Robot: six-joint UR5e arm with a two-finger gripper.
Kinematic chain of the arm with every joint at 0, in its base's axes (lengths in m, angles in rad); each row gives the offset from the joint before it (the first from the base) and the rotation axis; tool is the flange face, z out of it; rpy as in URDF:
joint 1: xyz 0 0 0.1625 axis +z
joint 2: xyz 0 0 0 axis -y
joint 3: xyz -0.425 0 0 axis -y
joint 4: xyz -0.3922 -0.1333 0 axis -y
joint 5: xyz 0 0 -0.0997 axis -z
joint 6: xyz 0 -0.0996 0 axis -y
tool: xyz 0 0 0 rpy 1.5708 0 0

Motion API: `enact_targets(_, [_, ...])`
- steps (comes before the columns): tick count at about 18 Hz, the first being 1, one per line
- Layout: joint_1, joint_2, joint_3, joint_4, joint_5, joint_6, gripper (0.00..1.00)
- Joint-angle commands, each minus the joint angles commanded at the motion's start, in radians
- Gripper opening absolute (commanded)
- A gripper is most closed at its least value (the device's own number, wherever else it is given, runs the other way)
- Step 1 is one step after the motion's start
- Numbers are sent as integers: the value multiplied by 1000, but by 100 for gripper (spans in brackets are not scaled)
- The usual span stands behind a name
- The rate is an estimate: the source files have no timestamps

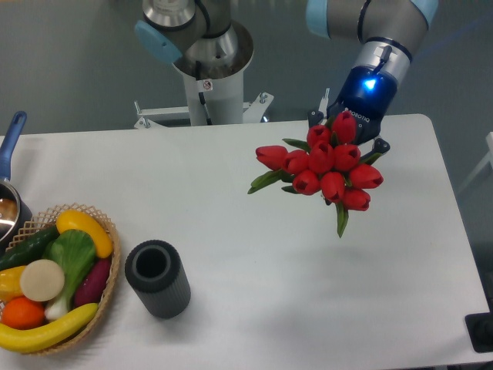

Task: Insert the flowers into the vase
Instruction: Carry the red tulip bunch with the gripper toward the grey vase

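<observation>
Flowers (327, 166) carried above table (254, 254) at 2 o'clock, stems hidden. Gripper (348, 132) behind blooms, apparently clamped on stems; fingers obscured. Vase (158, 278) upright at 7 o'clock, well apart. Bunch judged light, soft, crushable; best held by tied stems.

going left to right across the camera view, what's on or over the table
metal pot with a blue handle → wicker basket of fruit and vegetables → dark grey ribbed vase → bunch of red tulips, held up above the table at the gripper
</observation>
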State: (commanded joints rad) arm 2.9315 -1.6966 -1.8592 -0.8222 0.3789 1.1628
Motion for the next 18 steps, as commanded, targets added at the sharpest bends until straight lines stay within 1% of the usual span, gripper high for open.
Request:
enact_targets(2, [-11, 0, 0, 0, -2, 0, 21])
enact_targets(4, [-15, -6, 14, 0, -3, -2, 21])
enact_targets(9, [-17, -12, 9, 2, -5, 0, 21])
enact_targets(12, [-37, -23, 15, 6, -5, 5, 21])
enact_targets(15, [-49, -41, 23, 11, -86, 8, 21])
enact_targets(18, [-54, -41, 23, 15, -152, 9, 21])
